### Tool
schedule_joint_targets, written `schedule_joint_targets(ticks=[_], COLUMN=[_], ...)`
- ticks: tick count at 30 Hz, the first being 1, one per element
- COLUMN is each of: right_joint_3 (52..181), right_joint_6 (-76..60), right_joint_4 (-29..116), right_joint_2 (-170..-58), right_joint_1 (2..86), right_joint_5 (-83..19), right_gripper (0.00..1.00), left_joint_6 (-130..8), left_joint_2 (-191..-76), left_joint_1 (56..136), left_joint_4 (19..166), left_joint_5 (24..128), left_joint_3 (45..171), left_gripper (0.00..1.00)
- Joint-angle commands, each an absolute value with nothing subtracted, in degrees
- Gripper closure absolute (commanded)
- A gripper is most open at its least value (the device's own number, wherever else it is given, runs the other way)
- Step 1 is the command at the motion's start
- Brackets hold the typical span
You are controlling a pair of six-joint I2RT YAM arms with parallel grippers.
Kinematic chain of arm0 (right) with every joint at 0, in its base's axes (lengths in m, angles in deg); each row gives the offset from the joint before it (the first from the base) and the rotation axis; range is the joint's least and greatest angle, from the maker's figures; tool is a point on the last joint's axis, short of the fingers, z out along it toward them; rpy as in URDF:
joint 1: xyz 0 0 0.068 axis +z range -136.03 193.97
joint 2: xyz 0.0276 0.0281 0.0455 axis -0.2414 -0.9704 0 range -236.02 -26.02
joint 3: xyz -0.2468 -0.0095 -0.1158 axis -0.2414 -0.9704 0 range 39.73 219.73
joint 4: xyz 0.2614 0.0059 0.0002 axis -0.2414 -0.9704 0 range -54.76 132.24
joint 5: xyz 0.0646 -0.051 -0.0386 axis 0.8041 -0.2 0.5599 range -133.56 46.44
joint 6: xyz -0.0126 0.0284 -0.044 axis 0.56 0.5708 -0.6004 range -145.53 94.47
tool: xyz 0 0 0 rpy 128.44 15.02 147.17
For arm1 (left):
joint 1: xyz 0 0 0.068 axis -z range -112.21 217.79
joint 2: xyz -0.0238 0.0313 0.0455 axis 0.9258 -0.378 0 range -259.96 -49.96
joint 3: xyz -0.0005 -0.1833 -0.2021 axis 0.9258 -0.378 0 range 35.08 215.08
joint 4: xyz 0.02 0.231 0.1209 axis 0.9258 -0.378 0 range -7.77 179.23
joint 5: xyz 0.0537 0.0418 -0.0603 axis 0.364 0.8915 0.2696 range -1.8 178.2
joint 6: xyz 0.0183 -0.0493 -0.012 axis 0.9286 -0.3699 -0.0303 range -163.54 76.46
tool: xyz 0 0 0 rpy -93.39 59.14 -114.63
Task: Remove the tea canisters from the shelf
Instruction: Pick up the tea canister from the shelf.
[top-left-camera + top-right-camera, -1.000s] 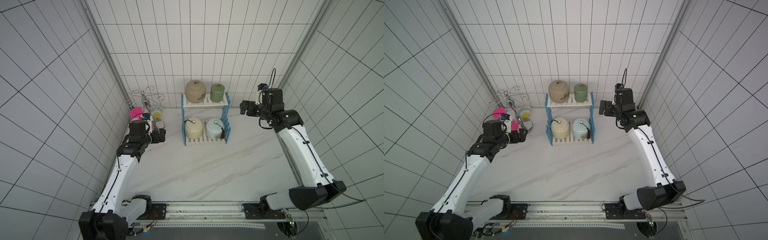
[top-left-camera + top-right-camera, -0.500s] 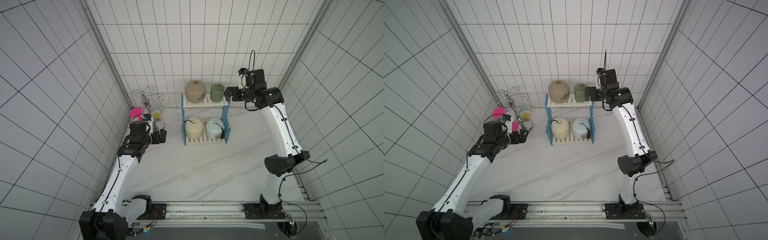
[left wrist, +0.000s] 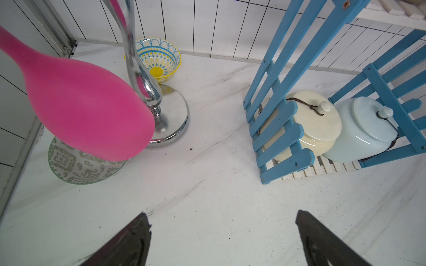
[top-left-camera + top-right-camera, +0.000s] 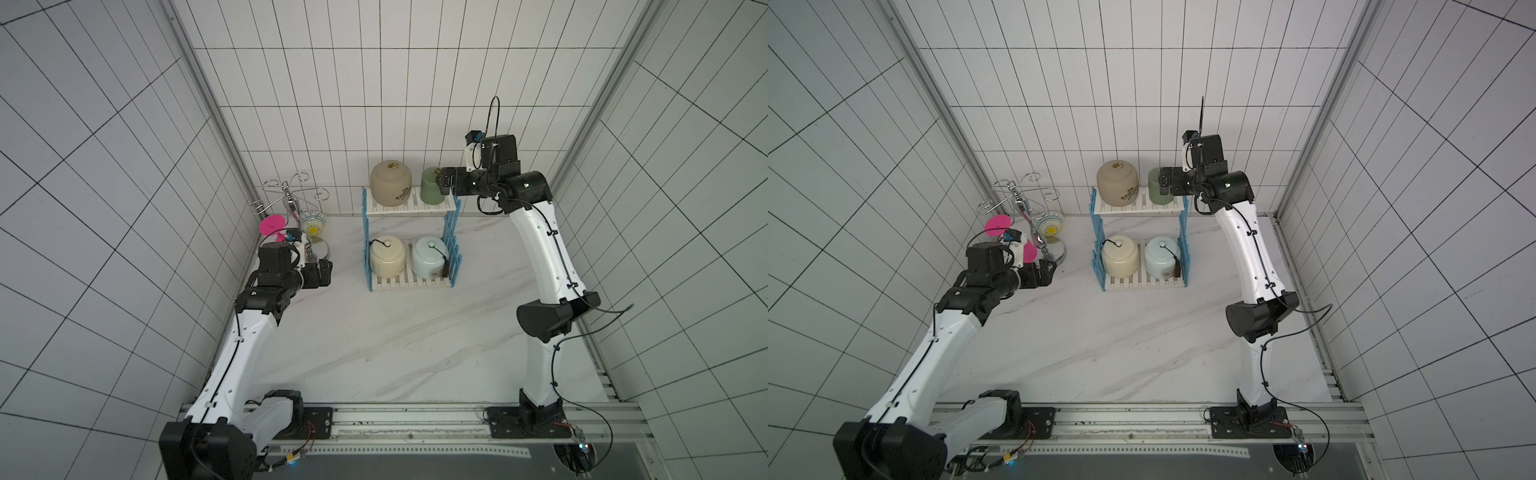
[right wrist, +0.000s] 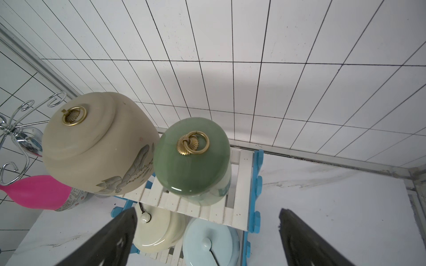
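While on one shelf [image 4: 452, 249], four canisters [image 4: 390, 183]

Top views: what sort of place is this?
Probably a staged robot test cell: white tiled walls box in a marble-look tabletop, with a metal rail along its front edge.

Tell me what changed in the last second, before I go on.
The right gripper swung in from beside the shelf and now stands open right beside the green canister on the top tier, not closed on it. Nothing was taken hold of or let go. The left gripper stayed open near the chrome stand; the tan canister, cream canister and pale blue canister did not move.
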State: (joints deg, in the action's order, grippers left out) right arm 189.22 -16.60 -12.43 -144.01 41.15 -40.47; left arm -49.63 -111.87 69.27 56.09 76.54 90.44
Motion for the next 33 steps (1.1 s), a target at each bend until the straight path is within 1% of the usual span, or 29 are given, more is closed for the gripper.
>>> schedule_joint_targets(ticks=[1,16,26,33], right_joint_3=[192.2,194.8,194.9,194.8], right_joint_6=[-18.3,-18.9,-19.0,-19.3], right_joint_4=[-8.3,-2.4,-3.5,-4.2], right_joint_2=[-145.9,-151.9,-154.3,-154.7], right_joint_1=[42.3,42.3,42.3,42.3], right_joint_5=[-42.6,-42.2,-41.4,-41.3], right_gripper=[0.0,0.01,0.0,0.04], left_joint_6=[-48.7,-48.9,-49.1,-49.1], left_joint_2=[-111.9,-111.8,-111.9,-111.9], left_joint_1=[68.9,68.8,68.8,68.8], left_joint_4=[57.7,57.8,57.9,57.9], left_joint_5=[76.4,75.5,75.4,75.2], left_joint_3=[89.9,89.6,89.5,89.4], left_gripper=[0.01,0.01,0.01,0.01])
